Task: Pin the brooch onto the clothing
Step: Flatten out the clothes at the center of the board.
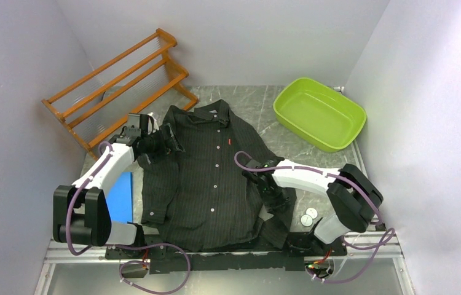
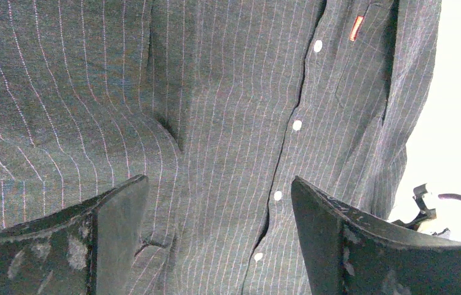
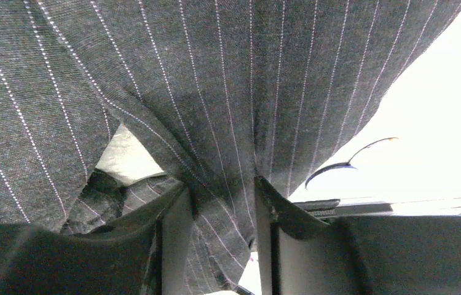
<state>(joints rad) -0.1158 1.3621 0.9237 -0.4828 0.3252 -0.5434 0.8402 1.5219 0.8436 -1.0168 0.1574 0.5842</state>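
The clothing (image 1: 197,184) lies between wooden rack (image 1: 114,80) and green basin (image 1: 319,115).

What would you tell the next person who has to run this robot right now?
The left pincer is open and holds nothing. It hangs over the upper part of the shirt, on the left arm's side.
The right pincer is closing on a fold of cloth on the shirt's sleeve, on the right arm's side.
The shirt lies front up and buttoned on the table.
Two small white discs, maybe brooches, lie by the right arm's base, and neither is held.
Under way: a fold is being gripped.
Left: pick up a brooch and pin it on. None shows on the shirt.
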